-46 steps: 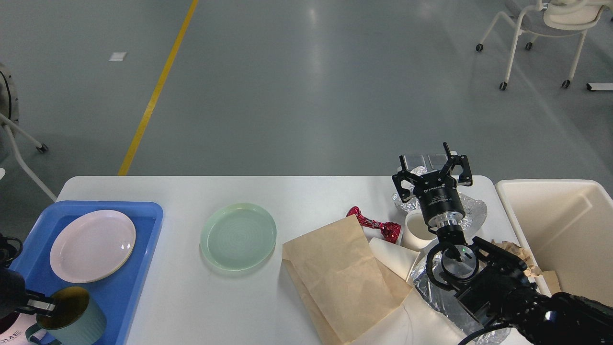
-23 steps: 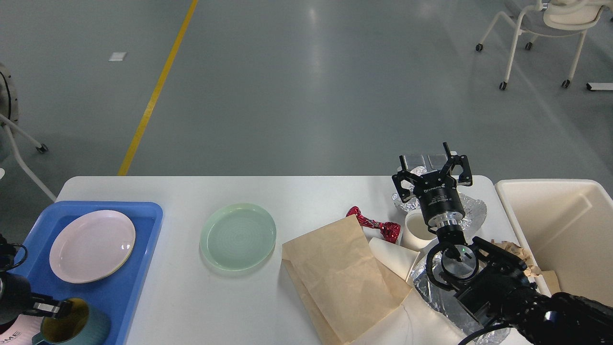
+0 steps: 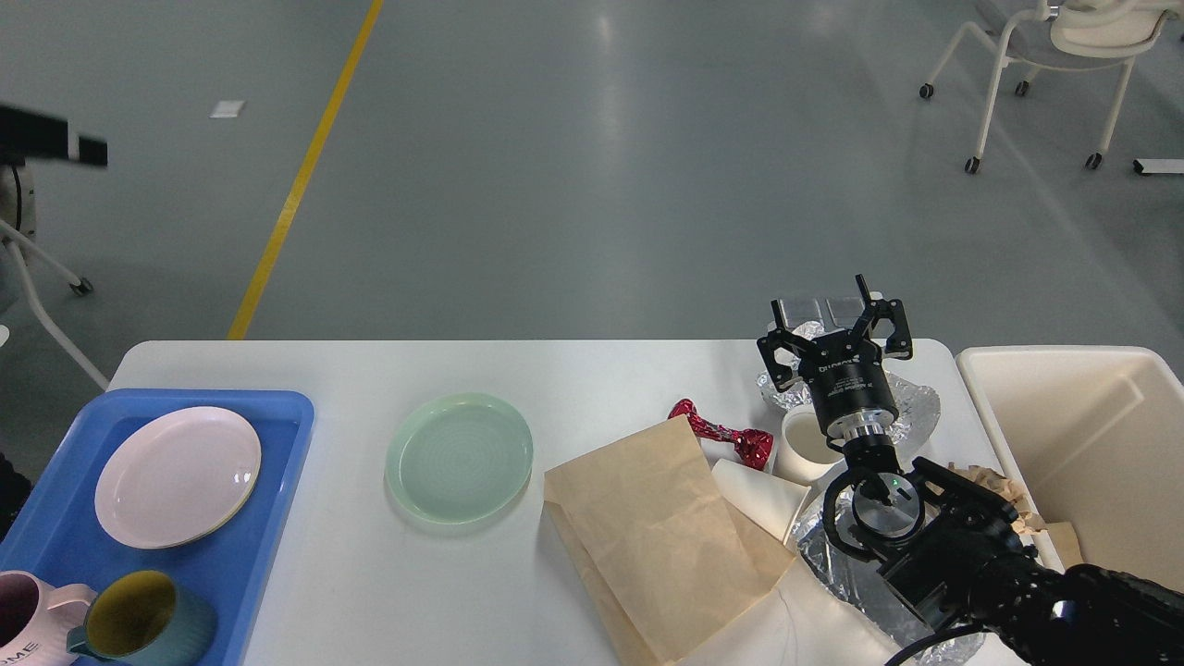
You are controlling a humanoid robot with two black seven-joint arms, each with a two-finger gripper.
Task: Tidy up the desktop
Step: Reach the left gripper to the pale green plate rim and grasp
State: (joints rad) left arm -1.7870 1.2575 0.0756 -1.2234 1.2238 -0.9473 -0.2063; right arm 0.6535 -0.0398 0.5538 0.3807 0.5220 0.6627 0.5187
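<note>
At the near edge, at about seven o'clock, a teal mug (image 3: pixel 143 618) and a pale pink mug (image 3: pixel 28 627) are seen standing in the blue tray (image 3: pixel 268 518), with a pink plate (image 3: pixel 178 475) further in at nine o'clock. At about five o'clock the right arm comes in over crumpled foil (image 3: pixel 832 564), to the right of a brown paper bag (image 3: pixel 647 536). The desktop (image 3: pixel 573 379), a wide white top with rounded corners, fills the lower half of the view; a green plate (image 3: pixel 460 457) lies bare on it near the middle. Further out, at three o'clock, a red foil wrapper (image 3: pixel 721 430) and a white paper cup (image 3: pixel 807 444) are found just beside the arm, and a cream bin (image 3: pixel 1082 444) is set against the desktop's right end. The right gripper (image 3: pixel 835 331) is held above the far foil with its fingers spread and nothing between them. The left gripper cannot be judged: only a dark blurred bar is seen at ten o'clock, at the left edge of the view. A risk is judged here: the cup could be knocked over or the wrapper swept off the far edge if the right arm is lowered carelessly, since both lie close under its wrist; the light bag could also be dragged. Beyond, a grey glossy floor with a yellow line (image 3: pixel 305 166) and a wheeled chair (image 3: pixel 1054 55) at one o'clock are seen.
</note>
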